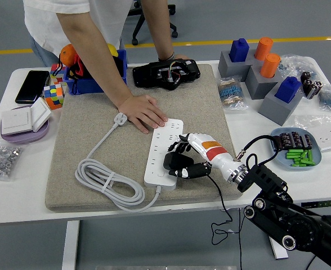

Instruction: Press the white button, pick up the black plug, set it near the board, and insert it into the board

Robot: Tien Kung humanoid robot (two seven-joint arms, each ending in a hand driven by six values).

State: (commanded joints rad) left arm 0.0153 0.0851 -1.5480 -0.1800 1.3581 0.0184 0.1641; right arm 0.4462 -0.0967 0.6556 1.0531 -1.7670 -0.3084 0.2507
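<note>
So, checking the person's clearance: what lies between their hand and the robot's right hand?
Head view: only bare power strip sockets between the person's hand and right hand.

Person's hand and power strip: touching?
Touching. In the head view the person's hand lies flat on the mat with its fingertips overlapping the power strip's far end, no gap visible.
</note>
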